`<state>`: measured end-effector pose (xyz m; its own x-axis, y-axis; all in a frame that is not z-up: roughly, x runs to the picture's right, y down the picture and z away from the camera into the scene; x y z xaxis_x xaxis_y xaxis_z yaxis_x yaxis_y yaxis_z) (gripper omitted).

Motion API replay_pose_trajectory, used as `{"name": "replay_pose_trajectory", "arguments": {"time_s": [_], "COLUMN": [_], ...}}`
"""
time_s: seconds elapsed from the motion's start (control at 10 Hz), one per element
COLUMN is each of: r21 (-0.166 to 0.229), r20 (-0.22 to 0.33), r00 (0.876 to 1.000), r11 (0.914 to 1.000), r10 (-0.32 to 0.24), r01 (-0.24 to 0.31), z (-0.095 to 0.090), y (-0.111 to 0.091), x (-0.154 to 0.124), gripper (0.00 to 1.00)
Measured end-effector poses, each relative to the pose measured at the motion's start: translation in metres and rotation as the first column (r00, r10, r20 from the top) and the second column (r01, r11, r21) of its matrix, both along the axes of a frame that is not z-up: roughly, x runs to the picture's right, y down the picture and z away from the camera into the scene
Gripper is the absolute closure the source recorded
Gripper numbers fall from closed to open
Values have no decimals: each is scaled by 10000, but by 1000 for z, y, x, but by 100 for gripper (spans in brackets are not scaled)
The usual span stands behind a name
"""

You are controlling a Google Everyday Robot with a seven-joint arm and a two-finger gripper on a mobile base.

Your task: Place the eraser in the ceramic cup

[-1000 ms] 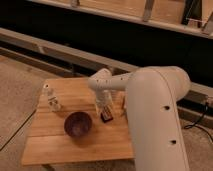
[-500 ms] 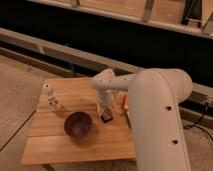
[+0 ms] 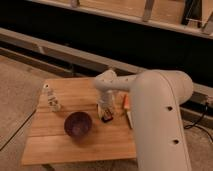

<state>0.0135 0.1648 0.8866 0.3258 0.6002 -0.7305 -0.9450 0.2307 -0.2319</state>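
- Tool (image 3: 105, 109) low over eraser (image 3: 106, 118) at middle of bench (image 3: 60, 150); open; whether now closing: cannot tell.
- Eraser flat on bench, just right of purple bowl (image 3: 78, 124).
- Ceramic cup not made out; pickup and placement apparently both outstanding.

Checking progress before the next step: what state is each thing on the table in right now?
gripper: lowered to the table, right at the eraser.
eraser: lying on the table under the gripper, not in any cup; it is not gripped.
purple bowl: upright, looks empty.
white figure: standing upright near the left edge.
orange piece: lying on the table beside the arm.
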Motion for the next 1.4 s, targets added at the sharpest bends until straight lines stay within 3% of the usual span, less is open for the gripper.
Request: {"name": "replay_pose_trajectory", "arguments": {"time_s": [0.5,1.0,1.4], "r21": [-113,411,1145], "r20": [10,307,958], "r00": [10000,9995,9946], "r11": [9999,9991,9921], "r10": [48,122,397], "r01": [-48,-135,-507], "z": [1,-8,-27], "y": [-3,-33,-72], "x": [0,-11,-35], "gripper": [97,100,100]}}
